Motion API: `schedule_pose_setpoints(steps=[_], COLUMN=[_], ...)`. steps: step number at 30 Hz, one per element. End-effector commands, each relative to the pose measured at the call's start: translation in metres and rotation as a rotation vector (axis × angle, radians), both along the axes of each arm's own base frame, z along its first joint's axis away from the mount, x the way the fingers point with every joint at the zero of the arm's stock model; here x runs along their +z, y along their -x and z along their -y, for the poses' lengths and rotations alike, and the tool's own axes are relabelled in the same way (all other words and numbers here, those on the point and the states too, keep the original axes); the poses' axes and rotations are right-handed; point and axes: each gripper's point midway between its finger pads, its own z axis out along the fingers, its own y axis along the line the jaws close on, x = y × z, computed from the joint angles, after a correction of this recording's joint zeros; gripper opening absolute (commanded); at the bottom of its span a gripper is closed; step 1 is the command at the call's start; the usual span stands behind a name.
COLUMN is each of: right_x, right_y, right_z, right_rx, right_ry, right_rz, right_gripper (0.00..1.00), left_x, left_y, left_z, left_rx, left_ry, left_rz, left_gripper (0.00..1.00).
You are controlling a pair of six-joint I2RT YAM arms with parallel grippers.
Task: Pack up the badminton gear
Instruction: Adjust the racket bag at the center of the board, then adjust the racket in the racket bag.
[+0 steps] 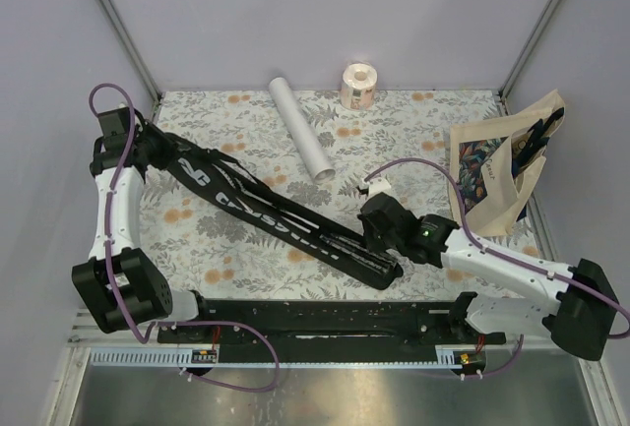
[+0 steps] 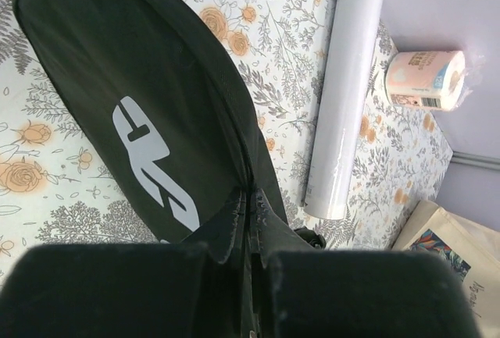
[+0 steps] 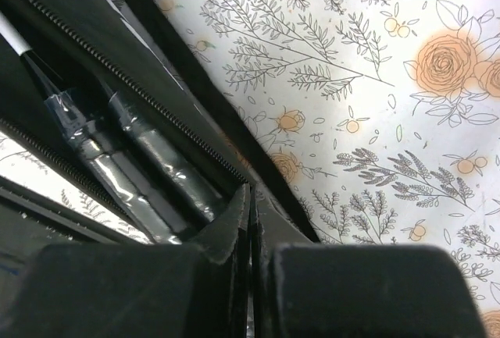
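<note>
Racket bag cloth is being pinched at both ends. At the wide, rounded end, the left gripper is being kept tightly closed on a fold at the bag's edge. The cloth there is black, soft and a little wrinkled, with big white letters on it. At the narrow end, the right gripper is being pressed closed right at the zip edge; whether cloth is caught between its fingers cannot be told. Beside those fingers the bag is being kept open, and the rackets are being shown inside, their dark handles wrapped in shiny, crinkly plastic.

The long bag is being laid slantwise over the flowered table, from far left to the near middle. A smooth, round white tube is being left just past it, not touching. A small paper roll is being kept by the far wall. A floppy tote bag is being leaned at the right edge. Bare table is being left near the left arm and between the tube and the tote bag.
</note>
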Motion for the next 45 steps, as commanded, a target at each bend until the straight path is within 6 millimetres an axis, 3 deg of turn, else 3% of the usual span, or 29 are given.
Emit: schedule_pose_setpoints(steps=[1, 6, 13, 18, 21, 26, 30, 36, 45], right_x=[0.002, 0.038, 0.057, 0.038, 0.026, 0.000, -0.021, -0.007, -0.034], right_y=[-0.015, -0.013, 0.026, 0.042, 0.042, 0.015, 0.007, -0.005, -0.004], right_z=[0.004, -0.003, -0.017, -0.026, -0.034, -0.038, -0.036, -0.038, -0.047], right_rx=[-0.095, -0.031, 0.247, 0.367, 0.398, 0.361, 0.361, 0.352, 0.409], right_ry=[-0.002, -0.063, -0.085, -0.047, 0.009, 0.168, 0.312, 0.351, 0.401], right_rz=[0.053, 0.096, 0.032, 0.008, 0.029, 0.135, 0.148, 0.239, 0.193], right_gripper=[0.00, 0.00, 0.54, 0.78, 0.82, 0.86, 0.88, 0.89, 0.92], left_x=[0.028, 0.032, 0.041, 0.042, 0.043, 0.043, 0.041, 0.043, 0.046], left_y=[-0.007, -0.010, -0.012, -0.015, -0.014, -0.014, -0.015, -0.017, -0.018], left_z=[-0.012, -0.004, 0.004, 0.010, 0.010, 0.009, 0.008, 0.007, 0.011], left_rx=[0.001, -0.032, -0.088, -0.116, -0.115, -0.111, -0.111, -0.123, -0.140], left_ry=[-0.057, -0.026, -0.028, -0.005, -0.010, -0.016, -0.019, -0.029, -0.019], left_rz=[0.105, 0.146, 0.208, 0.238, 0.251, 0.253, 0.250, 0.262, 0.280], left_gripper=[0.00, 0.00, 0.00, 0.00, 0.00, 0.00, 0.00, 0.00, 0.00])
